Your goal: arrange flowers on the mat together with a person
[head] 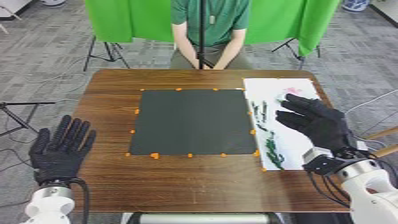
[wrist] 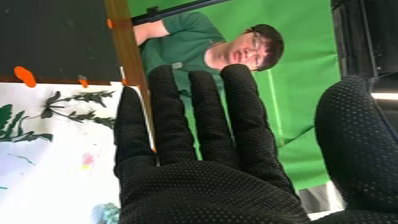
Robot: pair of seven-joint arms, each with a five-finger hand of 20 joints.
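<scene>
Several orange marks (head: 155, 155) around mat (head: 191, 120); right hand (head: 318, 125) partly hides white sheet (head: 291, 145).

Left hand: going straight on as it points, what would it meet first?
Probably the black stand by the green cloth; the left hand seems free to pass the table edge, though depth is unclear.

A green backdrop (head: 124, 22), tripods (head: 29, 103) and floor cables (head: 373, 101) suggest a lab.
</scene>
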